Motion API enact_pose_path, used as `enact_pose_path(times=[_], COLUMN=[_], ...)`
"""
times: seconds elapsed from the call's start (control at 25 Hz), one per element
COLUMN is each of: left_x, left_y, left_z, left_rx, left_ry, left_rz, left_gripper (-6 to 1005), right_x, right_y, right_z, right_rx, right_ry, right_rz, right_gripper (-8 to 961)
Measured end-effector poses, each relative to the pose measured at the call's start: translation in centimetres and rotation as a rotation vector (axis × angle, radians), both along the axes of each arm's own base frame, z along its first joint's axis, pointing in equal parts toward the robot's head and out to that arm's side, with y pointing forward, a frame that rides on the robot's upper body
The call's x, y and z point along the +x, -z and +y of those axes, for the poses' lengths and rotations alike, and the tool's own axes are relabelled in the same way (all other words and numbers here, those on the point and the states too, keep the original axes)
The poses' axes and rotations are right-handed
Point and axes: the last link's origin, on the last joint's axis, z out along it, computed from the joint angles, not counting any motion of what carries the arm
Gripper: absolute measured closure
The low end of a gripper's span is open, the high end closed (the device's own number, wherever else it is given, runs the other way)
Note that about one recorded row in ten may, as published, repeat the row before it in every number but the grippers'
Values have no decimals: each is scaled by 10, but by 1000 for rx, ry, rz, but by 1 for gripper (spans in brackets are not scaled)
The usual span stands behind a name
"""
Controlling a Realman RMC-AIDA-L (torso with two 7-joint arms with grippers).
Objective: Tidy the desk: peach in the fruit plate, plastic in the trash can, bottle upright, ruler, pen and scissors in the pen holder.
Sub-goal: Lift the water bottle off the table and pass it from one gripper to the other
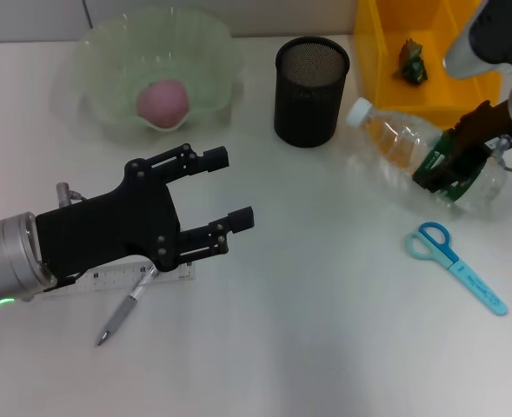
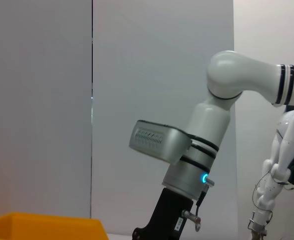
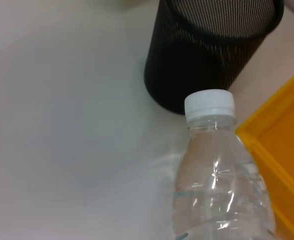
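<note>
Bottle (image 1: 421,156) lies on its side on the counter (image 1: 325,330), cap toward 10 o'clock at the pen holder (image 1: 311,90), base at 4; right tool (image 1: 451,165) sits at its label end, grip state unclear; left tool (image 1: 229,187) released, well apart.

Left gripper (image 1: 225,188): matte black, two blocky fingers on linkage bars with small screws; silver cylindrical wrist with a lit green indicator. Right gripper (image 1: 454,165): black, on a glossy white and grey arm. Right arm (image 2: 214,130), left wrist view: white rounded shells, black band stripes, silver wrist section, blue indicator light.
</note>
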Motion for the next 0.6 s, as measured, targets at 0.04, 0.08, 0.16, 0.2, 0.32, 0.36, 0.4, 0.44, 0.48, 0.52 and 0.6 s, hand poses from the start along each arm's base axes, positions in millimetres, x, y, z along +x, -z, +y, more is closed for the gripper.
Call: enact_pose_path(times=[0.04,0.08,0.16,0.2,0.32,0.36,0.4,0.44,0.48,0.52,0.6], left_x=[0,0,0,1,1,2,2,2,2,3,3], left_y=[0,0,0,-1,-2,-2,-2,-3,-3,-3,-4], left_z=[0,0,0,1,2,2,3,3,3,3,4], left_rx=[0,0,3,5,13,15,17,19,20,21,28], left_ry=[0,0,-1,-1,-3,-4,-4,-4,-4,-4,-7], left_rz=[0,0,-3,-4,-13,-15,-17,-19,-20,-22,-31], left_gripper=[258,258,257,257,257,257,257,257,257,257,257], right_x=[-1,-1,-2,-2,-3,-3,-3,-3,-3,-5,-8], right_y=[-2,-2,-4,-5,-8,-8,-8,-9,-9,-10,-12], right_z=[-3,-3,-6,-7,-10,-11,-13,-15,-15,-17,-19], right_rx=[7,7,13,16,24,25,24,29,29,36,51], right_ry=[-14,-14,-27,-34,-53,-61,-71,-91,-91,-104,-131], right_rz=[28,28,54,65,93,100,112,147,147,169,220], right_gripper=[195,195,195,195,195,195,195,195,195,195,195])
